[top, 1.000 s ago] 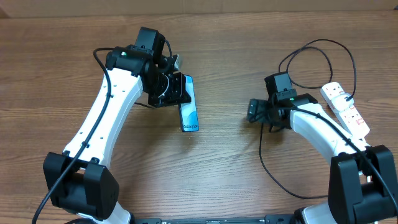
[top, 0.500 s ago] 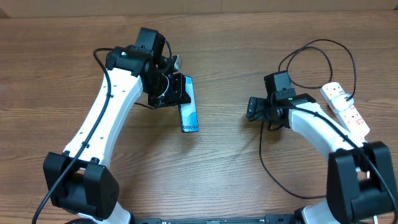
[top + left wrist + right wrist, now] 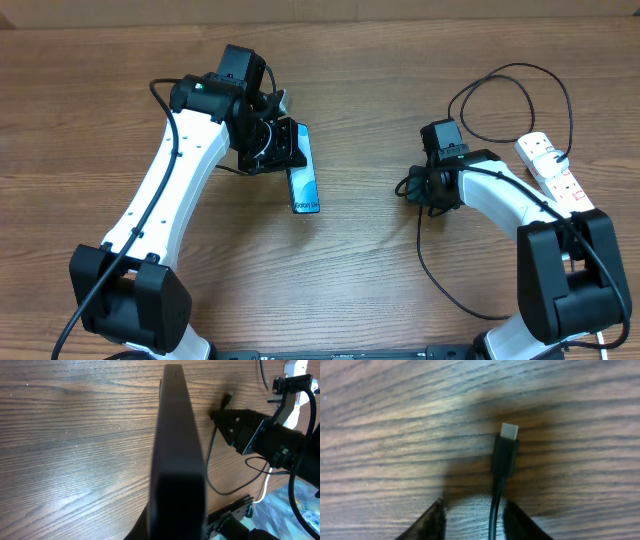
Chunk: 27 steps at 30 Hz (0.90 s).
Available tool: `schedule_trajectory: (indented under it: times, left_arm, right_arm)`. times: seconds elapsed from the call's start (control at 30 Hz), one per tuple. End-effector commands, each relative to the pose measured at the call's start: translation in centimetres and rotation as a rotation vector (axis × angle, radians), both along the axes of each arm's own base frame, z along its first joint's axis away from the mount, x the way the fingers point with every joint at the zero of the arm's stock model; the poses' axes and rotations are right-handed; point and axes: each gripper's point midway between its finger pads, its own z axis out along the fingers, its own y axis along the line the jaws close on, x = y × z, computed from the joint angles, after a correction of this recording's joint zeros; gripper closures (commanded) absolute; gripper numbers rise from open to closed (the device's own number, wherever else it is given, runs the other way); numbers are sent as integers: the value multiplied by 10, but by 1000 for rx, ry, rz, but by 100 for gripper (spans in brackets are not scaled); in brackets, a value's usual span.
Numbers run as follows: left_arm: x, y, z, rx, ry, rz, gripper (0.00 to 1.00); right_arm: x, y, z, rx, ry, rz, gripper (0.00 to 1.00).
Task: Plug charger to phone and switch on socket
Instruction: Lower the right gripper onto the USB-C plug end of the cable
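My left gripper (image 3: 283, 150) is shut on the phone (image 3: 305, 186) and holds it off the table, its teal screen facing up. In the left wrist view the phone (image 3: 177, 435) shows edge-on as a dark slab. The charger (image 3: 430, 265), a thin black cable, trails over the table. Its black plug (image 3: 504, 455) with a pale metal tip lies flat on the wood. My right gripper (image 3: 474, 505) is low over it, and the cable runs between the two fingers with wood showing on both sides. The white socket (image 3: 555, 170) lies at the far right.
The charger's cable loops at the back right (image 3: 505, 90) and sweeps toward the front edge. The right arm (image 3: 250, 432) and the plug tip (image 3: 227, 397) show beyond the phone in the left wrist view.
The right gripper's jaws have narrowed a lot around the cable just behind the plug. The left arm and the phone have not moved.
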Motion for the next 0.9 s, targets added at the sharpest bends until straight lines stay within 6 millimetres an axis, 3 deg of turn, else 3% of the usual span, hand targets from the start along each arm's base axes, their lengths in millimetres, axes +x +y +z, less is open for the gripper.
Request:
schedule_trajectory:
  times: [0.0,0.17,0.2,0.27,0.5,0.67,0.87]
  left_arm:
    - [-1,-7,8,-31,-5,-4,96]
    - [-2,-7,8,-34,-1,-5,96]
    - [-2,-7,8,-34,1,-5,96]
    - [-2,-7,8,-34,0,-5,96]
    - [-2,-7,8,-34,1,-5,96]
    - [-2,-7,8,-34,4,2,96]
    - [-2,-7,8,-34,4,1,96]
  right_arm:
    - [-6,3,-14,18,32,3,73]
    - [4,5,-12,28,-7,2,81]
    - [4,5,-12,28,-8,2,79]
    - [4,5,-12,28,-9,-2,51]
    - [16,-4,-10,-25,-62,-19,51]
    - [17,-5,-10,-28,-67,-21,63]
    - [15,0,-10,-1,-55,-12,96]
